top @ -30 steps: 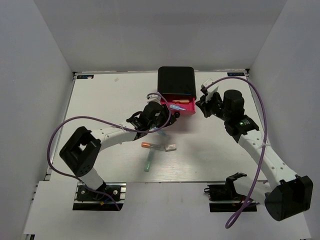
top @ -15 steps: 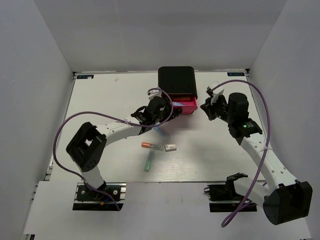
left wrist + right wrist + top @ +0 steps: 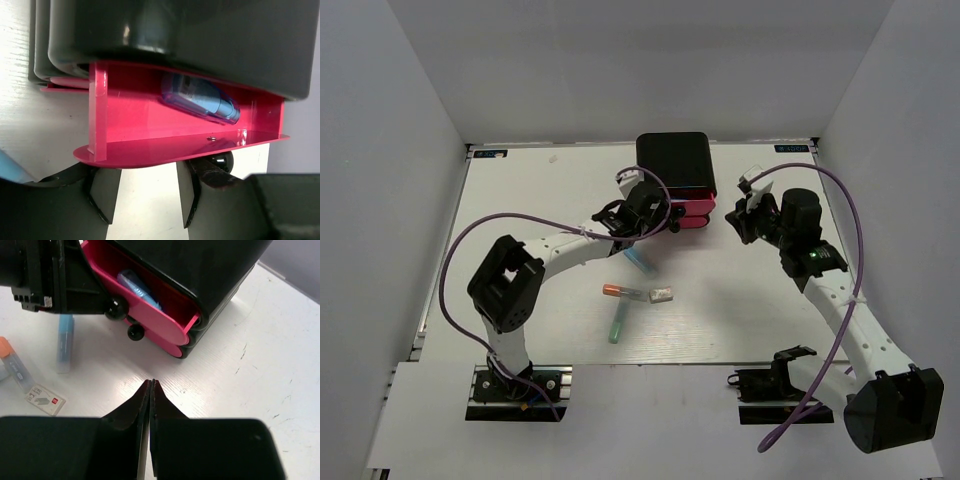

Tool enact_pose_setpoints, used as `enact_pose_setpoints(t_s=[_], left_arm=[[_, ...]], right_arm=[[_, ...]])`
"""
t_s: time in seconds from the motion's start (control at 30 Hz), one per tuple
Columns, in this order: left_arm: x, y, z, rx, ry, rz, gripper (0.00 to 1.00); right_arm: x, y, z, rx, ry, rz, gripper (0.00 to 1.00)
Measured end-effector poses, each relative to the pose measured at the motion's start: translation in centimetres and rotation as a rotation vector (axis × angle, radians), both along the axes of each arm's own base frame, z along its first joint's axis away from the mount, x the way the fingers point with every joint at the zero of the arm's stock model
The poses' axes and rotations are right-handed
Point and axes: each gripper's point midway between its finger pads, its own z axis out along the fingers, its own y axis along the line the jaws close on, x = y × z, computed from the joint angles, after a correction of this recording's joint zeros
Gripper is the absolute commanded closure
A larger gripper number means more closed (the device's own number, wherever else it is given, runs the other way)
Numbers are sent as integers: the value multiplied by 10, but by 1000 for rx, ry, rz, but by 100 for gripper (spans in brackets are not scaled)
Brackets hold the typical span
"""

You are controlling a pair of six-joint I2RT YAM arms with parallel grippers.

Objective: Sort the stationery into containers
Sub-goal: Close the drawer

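Observation:
The black cabinet stands at the back of the table. Its top pink drawer is open a little and holds a light blue stick. My left gripper is open, its fingers against the drawer's front beside a black knob. My right gripper is shut and empty, just right of the cabinet. On the table lie a light blue stick, an orange-capped stick, a white eraser and a teal stick.
A lower pink drawer with its own knob sits nearly closed under the top one. White walls enclose the table on three sides. The loose items lie near the table's middle, in front of the left arm.
The top drawer has slid from well open to nearly shut, with my left gripper moving toward the cabinet against it. My right gripper has shifted slightly.

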Motion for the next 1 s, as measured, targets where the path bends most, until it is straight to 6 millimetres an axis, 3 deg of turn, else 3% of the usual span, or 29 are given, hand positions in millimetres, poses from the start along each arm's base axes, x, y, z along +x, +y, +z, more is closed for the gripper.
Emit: enact_pose_setpoints(t_s=[0.3, 0.67, 0.77, 0.9, 0.93, 1.0], left_arm=[[18, 0, 6, 5, 13, 69, 40], [26, 8, 9, -37, 35, 147, 33], [28, 10, 10, -46, 43, 166, 32], [32, 13, 15, -58, 48, 192, 31], [33, 14, 16, -62, 48, 197, 31], [34, 15, 18, -65, 52, 203, 30]], right_arm=[[-4, -5, -6, 5, 20, -14, 92], [-10, -6, -13, 8, 42, -8, 91], [-11, -6, -14, 9, 45, -5, 83], [-13, -5, -17, 11, 54, -2, 57], [-14, -6, -18, 10, 57, 0, 43], [-16, -6, -22, 11, 71, 2, 29]])
